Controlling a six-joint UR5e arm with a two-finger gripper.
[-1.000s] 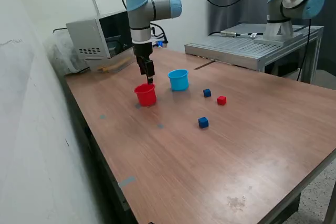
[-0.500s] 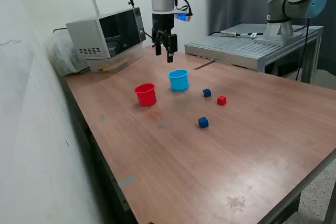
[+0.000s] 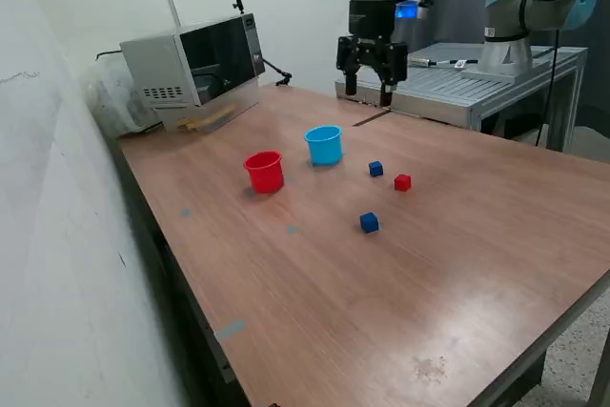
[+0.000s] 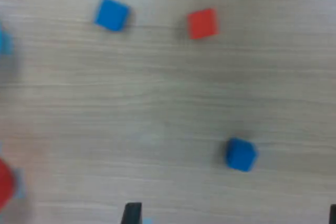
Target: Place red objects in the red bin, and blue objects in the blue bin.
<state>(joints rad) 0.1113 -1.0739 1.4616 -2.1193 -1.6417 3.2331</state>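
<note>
The red cup and the light-blue cup stand side by side on the wooden table. One red cube and two dark-blue cubes lie to the exterior view's right of the cups. A second red cube is not in sight. My gripper hangs open and empty, high above the table, over the cubes. The wrist view shows the red cube, both blue cubes, a sliver of the red cup, and my fingertips set wide apart.
A microwave stands at the table's back corner on the exterior view's left. A grey metal platform carrying a second arm stands behind the table. A wall runs along the exterior view's left.
My gripper has risen from just above the red cup and swung to the exterior view's right, past the blue cup. The cups and cubes have not moved.
</note>
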